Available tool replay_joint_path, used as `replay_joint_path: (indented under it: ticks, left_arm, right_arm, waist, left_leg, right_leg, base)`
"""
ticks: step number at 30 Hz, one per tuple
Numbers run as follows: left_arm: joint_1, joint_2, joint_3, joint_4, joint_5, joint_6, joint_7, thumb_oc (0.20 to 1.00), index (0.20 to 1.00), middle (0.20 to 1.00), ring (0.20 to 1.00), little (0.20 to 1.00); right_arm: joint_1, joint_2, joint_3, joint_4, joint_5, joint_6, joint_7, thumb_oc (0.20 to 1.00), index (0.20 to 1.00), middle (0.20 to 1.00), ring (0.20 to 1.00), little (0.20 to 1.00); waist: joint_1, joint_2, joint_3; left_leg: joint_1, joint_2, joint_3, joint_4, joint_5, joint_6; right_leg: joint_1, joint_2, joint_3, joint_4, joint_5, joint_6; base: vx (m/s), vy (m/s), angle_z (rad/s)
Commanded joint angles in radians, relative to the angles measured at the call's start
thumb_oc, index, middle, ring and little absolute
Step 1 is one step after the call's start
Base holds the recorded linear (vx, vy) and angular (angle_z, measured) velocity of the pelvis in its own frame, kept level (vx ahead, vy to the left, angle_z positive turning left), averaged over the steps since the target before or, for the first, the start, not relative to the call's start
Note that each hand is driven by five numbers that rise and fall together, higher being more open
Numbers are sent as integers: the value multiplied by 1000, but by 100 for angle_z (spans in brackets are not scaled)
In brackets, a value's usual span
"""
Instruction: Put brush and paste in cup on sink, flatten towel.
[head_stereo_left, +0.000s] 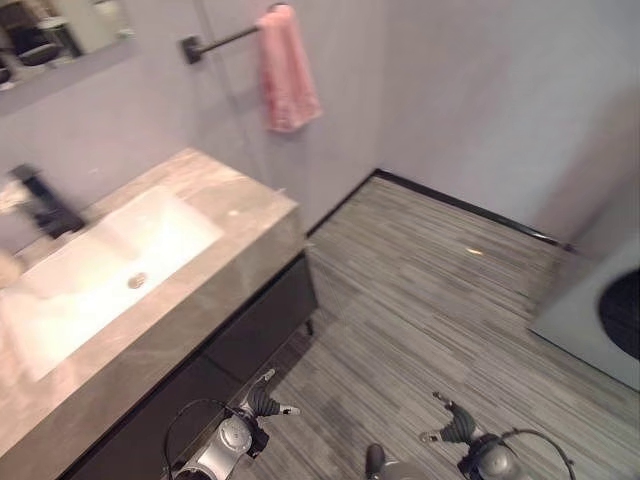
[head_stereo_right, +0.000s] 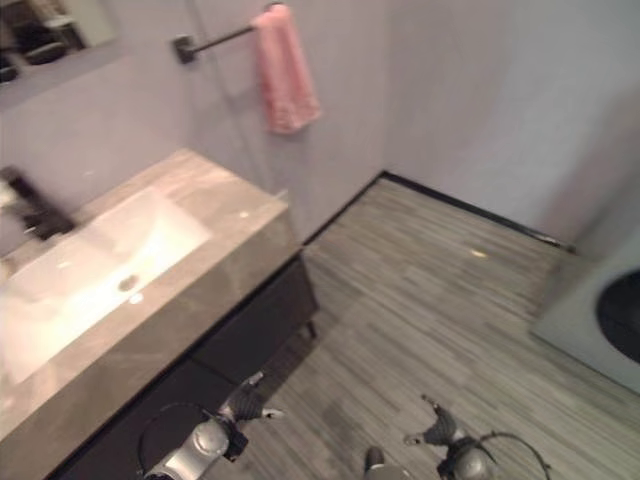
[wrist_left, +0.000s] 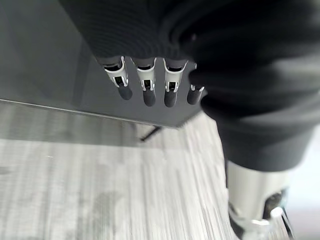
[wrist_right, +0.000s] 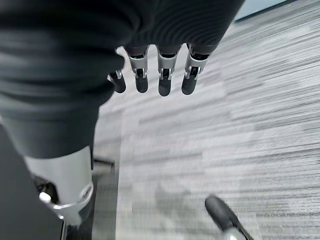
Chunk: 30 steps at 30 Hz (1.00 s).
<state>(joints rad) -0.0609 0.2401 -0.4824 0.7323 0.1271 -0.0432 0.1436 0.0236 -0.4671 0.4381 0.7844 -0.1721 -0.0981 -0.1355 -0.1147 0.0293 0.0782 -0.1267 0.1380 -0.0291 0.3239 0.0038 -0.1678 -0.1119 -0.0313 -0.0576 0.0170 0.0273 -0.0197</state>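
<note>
Your left hand (head_stereo_left: 262, 402) and right hand (head_stereo_left: 455, 425) hang low over the floor, fingers relaxed and empty. The pink towel (head_stereo_left: 288, 70) drapes bunched from the far wall bar (head_stereo_left: 222, 40), right of the sink (head_stereo_left: 170, 225) in the tabletop (head_stereo_left: 240, 215). It looks soft and light: take its lower hem and spread sideways.

We can read no text, label, number or sign anywhere in these views. The pink towel (head_stereo_left: 288, 70) at about 12 o'clock, the worktop (head_stereo_left: 215, 290) at 9 o'clock and the grey wall (head_stereo_left: 480, 90) at 1 o'clock carry no legible marking.
</note>
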Motion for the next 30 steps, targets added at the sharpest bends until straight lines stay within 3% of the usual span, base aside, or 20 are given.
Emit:
replay_joint_path:
  ticks: [1, 2, 3, 4, 5, 7, 10, 14, 16, 17, 18, 19, 20, 22, 23, 25, 30]
  left_arm:
    - [-84, 29, -11, -1, -13, -42, 47, 1000, 1000, 1000, 1000, 1000]
    - [-97, 31, -20, 1, -16, -39, 50, 1000, 1000, 1000, 1000, 1000]
    - [-98, 31, -20, 2, -16, -39, 50, 1000, 1000, 1000, 1000, 1000]
    - [-108, 31, -25, 10, -12, -36, 52, 1000, 1000, 1000, 1000, 1000]
    - [-111, 37, -23, 4, -16, -34, 53, 1000, 1000, 1000, 1000, 1000]
    - [-99, 54, -13, -5, -11, -37, 43, 1000, 1000, 1000, 1000, 1000]
    - [-102, 61, -18, 6, 3, -46, 43, 1000, 1000, 1000, 1000, 1000]
    - [-100, 93, -18, -28, 18, -57, 27, 1000, 1000, 1000, 1000, 1000]
    - [-95, 101, -9, -32, 21, -59, 26, 1000, 1000, 1000, 1000, 1000]
    - [-84, 103, 4, -31, 20, -59, 29, 1000, 1000, 1000, 1000, 1000]
    - [-70, 106, 22, -24, 15, -55, 31, 1000, 1000, 1000, 1000, 1000]
    - [-69, 106, 22, -24, 15, -55, 31, 1000, 1000, 1000, 1000, 1000]
    - [-50, 105, 40, -23, 10, -52, 31, 1000, 1000, 1000, 1000, 1000]
    - [-44, 104, 43, -19, 13, -50, 29, 1000, 1000, 1000, 1000, 1000]
    - [-39, 107, 37, -8, 25, -47, 24, 1000, 1000, 1000, 1000, 1000]
    - [-31, 106, 30, -7, 31, -44, 23, 1000, 1000, 1000, 1000, 1000]
    - [-36, 82, 13, 0, 34, -44, 22, 1000, 1000, 1000, 1000, 1000]
  right_arm:
    - [1, 14, 4, 34, 2, -21, -27, 1000, 1000, 1000, 1000, 1000]
    - [-17, 11, 14, 48, -11, -20, -29, 1000, 1000, 1000, 1000, 1000]
    - [-18, 12, 13, 48, -11, -20, -29, 1000, 1000, 1000, 1000, 1000]
    - [-27, 14, 12, 58, -8, -21, -31, 1000, 1000, 1000, 1000, 1000]
    - [-25, 5, 8, 45, -9, -23, -24, 1000, 1000, 1000, 1000, 1000]
    - [-11, 0, -14, 18, -1, -26, -12, 1000, 1000, 1000, 1000, 1000]
    - [-21, 20, -29, 45, 14, -31, -22, 1000, 1000, 1000, 1000, 1000]
    - [-45, 28, 6, 26, -64, -26, -9, 1000, 1000, 1000, 1000, 1000]
    - [-61, 32, 21, 25, -95, -24, -7, 1000, 1000, 1000, 1000, 1000]
    - [-79, 49, 31, 44, -109, -19, -4, 1000, 1000, 1000, 1000, 1000]
    - [-91, 62, 40, 42, -122, -18, -2, 1000, 1000, 1000, 1000, 1000]
    - [-91, 62, 41, 42, -122, -18, -1, 1000, 1000, 1000, 1000, 1000]
    - [-91, 70, 52, 40, -137, -18, 2, 1000, 1000, 1000, 1000, 1000]
    - [-87, 70, 54, 38, -140, -20, 6, 1000, 1000, 1000, 1000, 1000]
    - [-75, 68, 56, 32, -139, -25, 7, 1000, 1000, 1000, 1000, 1000]
    - [-61, 64, 51, 12, -126, -29, 1, 1000, 1000, 1000, 1000, 1000]
    - [-29, 71, 40, 39, -74, -34, -12, 1000, 1000, 1000, 1000, 1000]
  waist:
    - [36, -17, 39]
    - [52, -13, 37]
    - [52, -14, 37]
    - [59, -7, 35]
    - [54, -1, 34]
    - [47, 2, 32]
    - [38, 12, 28]
    - [52, 3, 28]
    - [63, -3, 26]
    - [88, -11, 29]
    - [117, -20, 29]
    - [114, -19, 29]
    - [126, -25, 29]
    - [122, -30, 26]
    - [114, -41, 25]
    - [107, -53, 24]
    - [101, -63, 24]
  left_leg:
    - [-56, -90, -1, -93, -5, 118]
    - [-70, -139, -120, -139, -19, 118]
    - [-70, -140, -120, -144, -13, 118]
    - [-80, -157, -187, -161, 0, 114]
    - [-74, -163, -208, -153, -11, 114]
    - [-45, -158, -161, -125, -53, 124]
    - [-5, -186, -117, -132, -91, 160]
    - [20, -202, -39, -120, -130, 195]
    - [27, -204, -2, -122, -144, 205]
    - [42, -194, 50, -142, -149, 209]
    - [55, -174, 104, -176, -140, 204]
    - [58, -174, 101, -180, -138, 203]
    - [69, -161, 129, -213, -125, 204]
    - [74, -162, 127, -230, -115, 204]
    - [81, -166, 123, -245, -102, 210]
    - [79, -172, 123, -240, -99, 213]
    - [90, -176, 115, -242, -95, 199]
  right_leg:
    - [63, -25, 71, 13, -75, 88]
    - [65, -26, 121, 14, -79, 100]
    - [63, -27, 121, 13, -75, 100]
    - [67, -24, 156, 18, -77, 108]
    - [65, -29, 175, 38, -80, 116]
    - [71, -39, 212, 60, -93, 126]
    - [62, -54, 249, 108, -93, 145]
    - [31, -76, 284, 132, -67, 177]
    - [15, -97, 264, 121, -41, 197]
    - [-6, -134, 194, 102, 7, 213]
    - [-34, -190, 32, 90, 61, 216]
    - [-29, -190, 27, 85, 63, 216]
    - [-40, -200, -82, 95, 79, 215]
    - [-42, -183, -92, 101, 69, 214]
    - [-49, -128, -85, 125, 42, 202]
    - [-44, -72, -87, 132, 8, 177]
    - [-13, -23, -30, 65, -11, 140]
  base:
    - [215, 154, -129]
    - [178, 143, -104]
    - [183, 164, -83]
    - [145, 136, -64]
    - [179, 192, -124]
    - [154, 229, -143]
    - [124, 321, -56]
    - [55, 240, -74]
    - [1, 197, -54]
    - [-85, 157, -146]
    - [-88, 113, -154]
    - [-125, 87, -130]
    - [-61, 51, -84]
    - [-52, 65, -81]
    - [-29, 62, -21]
    - [-23, 19, 4]
    - [3, -62, 11]
